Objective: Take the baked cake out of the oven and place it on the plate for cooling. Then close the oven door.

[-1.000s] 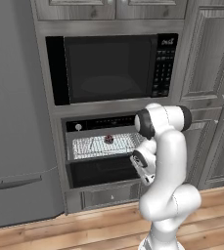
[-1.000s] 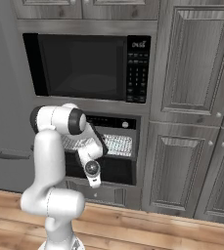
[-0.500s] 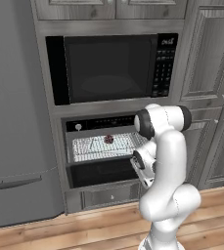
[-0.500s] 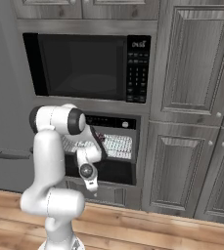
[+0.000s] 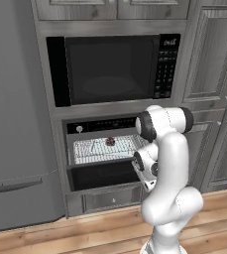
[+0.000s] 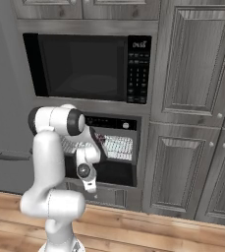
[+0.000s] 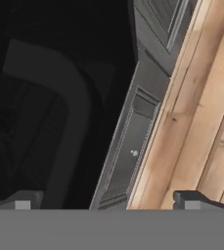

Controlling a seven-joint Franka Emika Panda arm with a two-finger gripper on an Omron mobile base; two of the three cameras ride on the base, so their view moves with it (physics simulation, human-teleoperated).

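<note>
The baked cake [image 5: 110, 142] sits on the silver wire rack [image 5: 105, 149] inside the oven [image 5: 102, 151], below the black microwave [image 5: 112, 69]. The oven door [image 7: 45, 112] hangs open, its bar handle [image 7: 67, 107] seen dark in the hand view. The gripper [image 7: 106, 200] points down near it, fingertips [image 7: 20, 200] spread wide, holding nothing, above the wood floor [image 7: 201, 122].

white rounded arm [image 5: 170, 163] (dark joints)
</note>
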